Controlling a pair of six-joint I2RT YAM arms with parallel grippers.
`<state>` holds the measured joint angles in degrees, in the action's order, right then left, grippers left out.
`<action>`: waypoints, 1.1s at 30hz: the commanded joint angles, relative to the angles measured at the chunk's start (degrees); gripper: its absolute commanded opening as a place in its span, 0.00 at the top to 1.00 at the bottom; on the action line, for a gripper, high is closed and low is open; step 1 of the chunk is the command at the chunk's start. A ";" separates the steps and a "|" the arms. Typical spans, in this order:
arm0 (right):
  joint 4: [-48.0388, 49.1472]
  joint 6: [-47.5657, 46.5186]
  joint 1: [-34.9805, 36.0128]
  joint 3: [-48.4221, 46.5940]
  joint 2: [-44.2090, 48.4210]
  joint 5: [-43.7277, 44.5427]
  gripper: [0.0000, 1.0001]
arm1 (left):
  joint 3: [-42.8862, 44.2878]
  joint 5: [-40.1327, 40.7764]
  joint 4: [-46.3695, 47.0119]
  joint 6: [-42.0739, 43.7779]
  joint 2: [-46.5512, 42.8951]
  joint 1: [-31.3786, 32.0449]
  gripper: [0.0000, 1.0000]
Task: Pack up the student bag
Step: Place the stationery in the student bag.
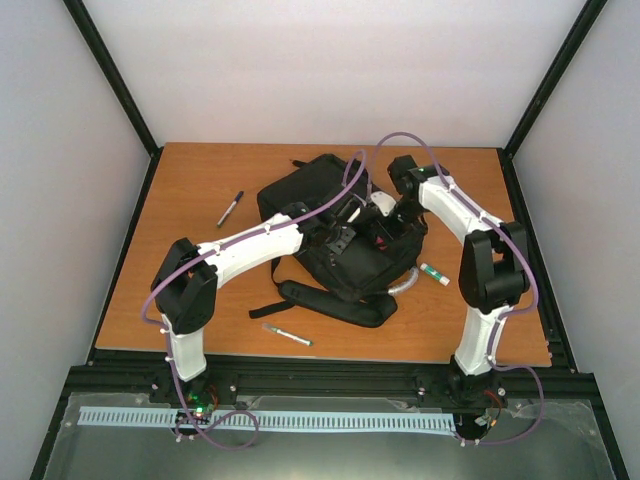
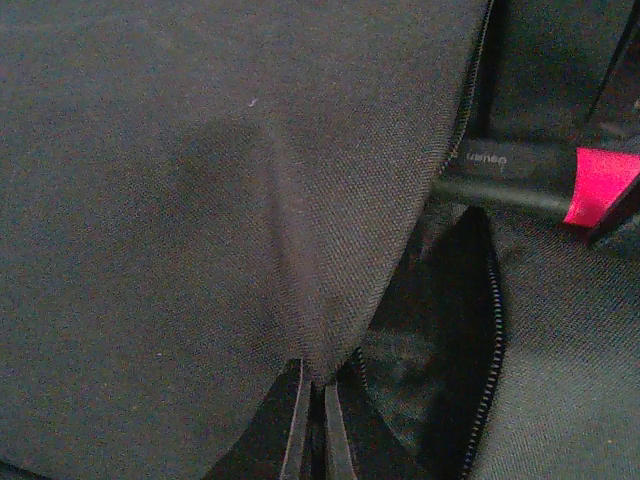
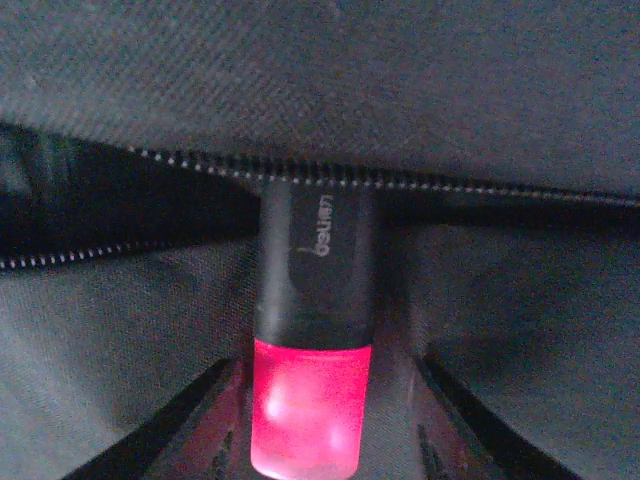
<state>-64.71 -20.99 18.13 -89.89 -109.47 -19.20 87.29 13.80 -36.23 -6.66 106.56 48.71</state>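
Note:
The black student bag (image 1: pixel 335 215) lies mid-table. My left gripper (image 1: pixel 338 236) is shut on a fold of its fabric; in the left wrist view (image 2: pixel 318 425) the pinched flap (image 2: pixel 250 180) rises from the closed fingers (image 2: pixel 298 432), holding a zip pocket (image 2: pixel 440 330) open. My right gripper (image 1: pixel 385 215) is shut on a black marker with a red cap (image 3: pixel 312 330), its body end at the pocket's zip opening (image 3: pixel 180 210). The marker also shows in the left wrist view (image 2: pixel 600 185). My right gripper (image 3: pixel 310 440) has the marker between its fingers (image 3: pixel 180 425).
A black marker (image 1: pixel 230 208) lies left of the bag. A green-capped marker (image 1: pixel 287 335) lies near the front, by the shoulder straps (image 1: pixel 330 300). Another green-capped marker (image 1: pixel 434 273) lies right of the bag. The wooden table (image 1: pixel 200 290) is framed by black rails.

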 commanded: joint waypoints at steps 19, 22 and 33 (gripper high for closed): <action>6.95 -2.73 -5.49 17.10 16.55 -2.72 0.79 | 3.69 -3.42 -0.87 -2.86 -5.50 1.12 0.99; 8.69 -2.54 -5.45 18.87 15.45 -4.86 0.83 | 4.32 -4.91 -1.91 -1.99 -4.48 1.13 0.99; 13.37 1.39 -3.13 15.05 7.81 -14.68 0.92 | 2.13 -6.65 0.25 -3.00 -3.64 1.13 0.99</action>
<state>-55.44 -22.41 13.34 -71.72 -98.74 -27.86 87.68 9.19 -39.55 -9.39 103.24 48.86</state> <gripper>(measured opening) 0.100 0.009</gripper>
